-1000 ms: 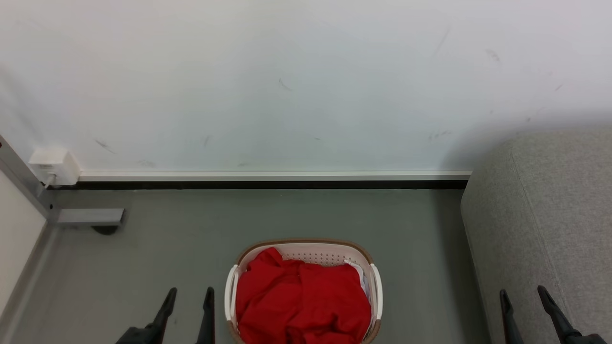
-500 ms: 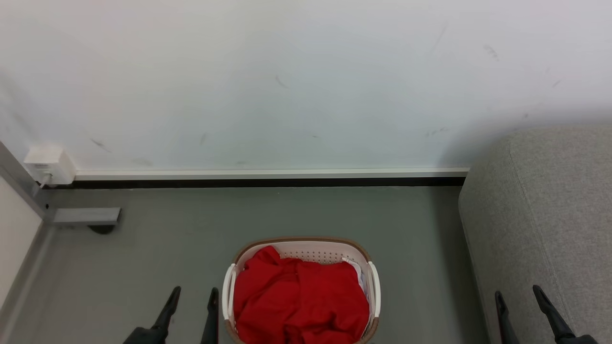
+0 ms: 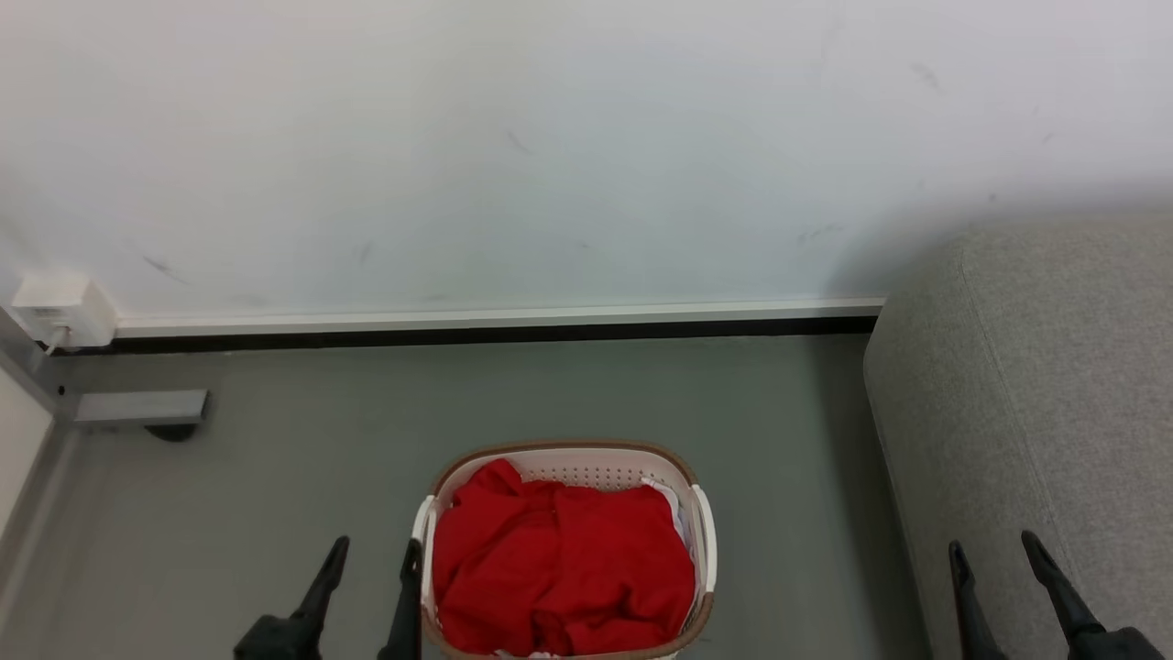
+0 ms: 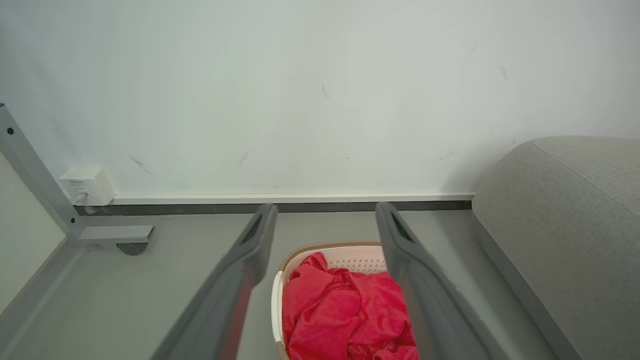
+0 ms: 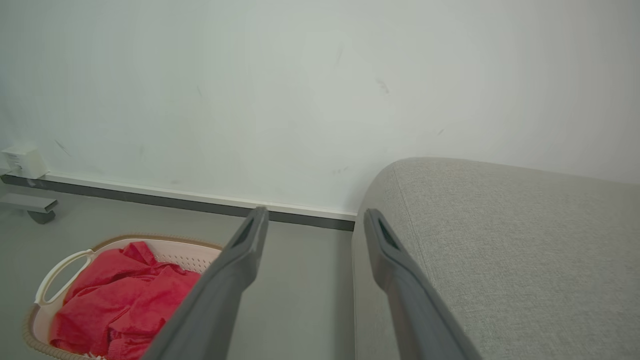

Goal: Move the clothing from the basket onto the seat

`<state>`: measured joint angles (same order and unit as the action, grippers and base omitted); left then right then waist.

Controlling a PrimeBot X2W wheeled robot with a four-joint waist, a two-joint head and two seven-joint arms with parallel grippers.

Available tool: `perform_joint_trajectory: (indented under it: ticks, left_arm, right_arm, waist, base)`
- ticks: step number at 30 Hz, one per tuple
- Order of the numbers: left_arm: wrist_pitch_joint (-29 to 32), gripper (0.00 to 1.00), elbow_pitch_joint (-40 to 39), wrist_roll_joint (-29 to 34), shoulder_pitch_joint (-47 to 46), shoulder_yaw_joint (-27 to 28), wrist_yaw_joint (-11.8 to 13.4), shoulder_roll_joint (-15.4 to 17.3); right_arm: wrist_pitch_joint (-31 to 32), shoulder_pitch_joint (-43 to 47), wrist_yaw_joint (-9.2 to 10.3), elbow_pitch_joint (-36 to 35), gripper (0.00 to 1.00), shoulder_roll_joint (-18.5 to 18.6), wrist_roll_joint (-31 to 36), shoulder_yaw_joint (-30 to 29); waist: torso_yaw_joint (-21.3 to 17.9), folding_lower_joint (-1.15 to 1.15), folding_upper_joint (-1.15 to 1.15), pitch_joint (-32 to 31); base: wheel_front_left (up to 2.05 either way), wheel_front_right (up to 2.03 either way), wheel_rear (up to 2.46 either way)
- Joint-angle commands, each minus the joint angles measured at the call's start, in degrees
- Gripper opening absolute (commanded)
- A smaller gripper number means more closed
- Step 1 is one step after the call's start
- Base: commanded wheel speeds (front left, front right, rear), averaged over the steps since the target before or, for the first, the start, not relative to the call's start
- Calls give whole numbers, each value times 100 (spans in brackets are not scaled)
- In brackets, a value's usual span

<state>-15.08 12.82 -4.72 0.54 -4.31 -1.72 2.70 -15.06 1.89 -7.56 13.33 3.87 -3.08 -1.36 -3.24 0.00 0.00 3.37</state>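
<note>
head: showed left gripper (image 3: 376, 550) spread, empty, just left of basket (image 3: 568, 446); right gripper (image 3: 994, 547) spread, empty, by seat (image 3: 1035, 394) edge; clothing (image 3: 559, 568) heaped in basket | left wrist: caught clothing between parted fingers | right wrist: added basket's looped handle (image 5: 60, 272); seat's broad top

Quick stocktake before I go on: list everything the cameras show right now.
basket: one, white with brown rim, on the grey floor
clothing: red, some white, heaped inside basket
seat: one, light grey sofa, right of basket
wall box: one, white, low on the white wall, far left
frame foot: one, grey, floor below box
skirting: one, white over black, wall base
left end effector: one, dark, open, empty, beside basket's left handle
right end effector: one, dark, open, empty, at seat's edge
</note>
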Motion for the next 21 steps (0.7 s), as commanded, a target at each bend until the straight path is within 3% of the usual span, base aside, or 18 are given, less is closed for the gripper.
perform_joint_trajectory:
  ticks: [1,9,21]
  left_arm:
    - [-14,100,-15,-57,-153,-24,3,34]
    - [-10,100,184,74,-892,-242,-128,33]
    - [152,100,2394,545,-3474,-934,-425,71]
  right_arm:
    - [-17,-136,14,-45,100,23,-48,10]
    - [-10,-544,14,-265,100,27,-159,12]
    - [-9,-1660,14,-822,100,-10,-190,100]
  waist:
    - [-99,0,0,145]
    - [-353,0,0,945]
    - [-767,0,0,2992]
  base:
    - [0,0,0]
    - [0,0,0]
    - [0,0,0]
